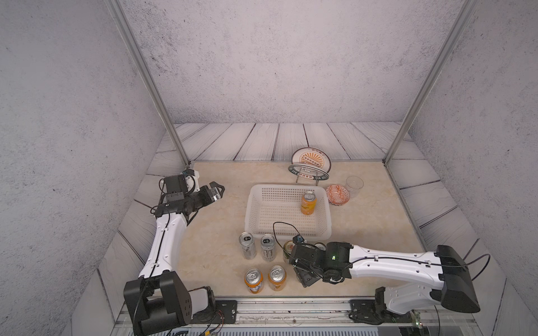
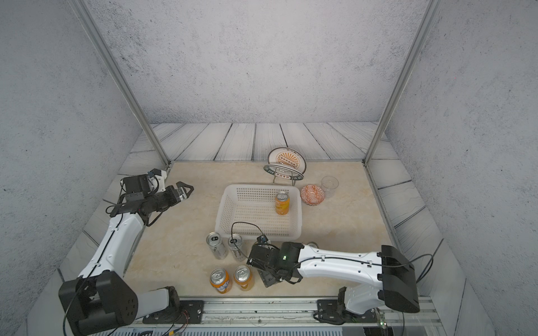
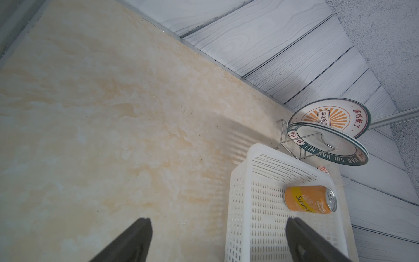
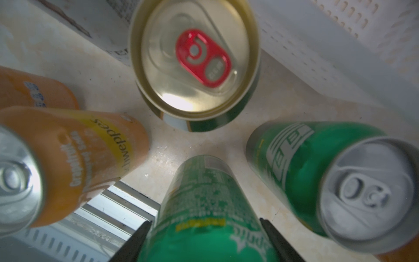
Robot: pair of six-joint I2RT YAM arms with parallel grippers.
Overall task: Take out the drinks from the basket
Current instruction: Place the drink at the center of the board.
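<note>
The white basket (image 1: pixel 251 209) stands mid-table and holds one upright orange can (image 1: pixel 308 203), also seen in the left wrist view (image 3: pixel 310 199). In front of the basket stand two slim silver-white cans (image 1: pixel 248 245) and two orange cans (image 1: pixel 254 280). My right gripper (image 4: pixel 205 221) is shut on a green can (image 4: pixel 204 192), held upright among a gold-topped green can (image 4: pixel 195 63), another green can (image 4: pixel 317 181) and an orange can (image 4: pixel 79 163). In the top views the right gripper (image 1: pixel 302 276) hides that can. My left gripper (image 1: pixel 217 190) hangs open and empty, left of the basket.
A wire rack with two plates (image 1: pixel 310 165) stands behind the basket. A red-patterned bowl (image 1: pixel 337 195) and a clear glass cup (image 1: pixel 354 184) sit to its right. Metal frame posts rise at the back corners, and a rail runs along the front edge.
</note>
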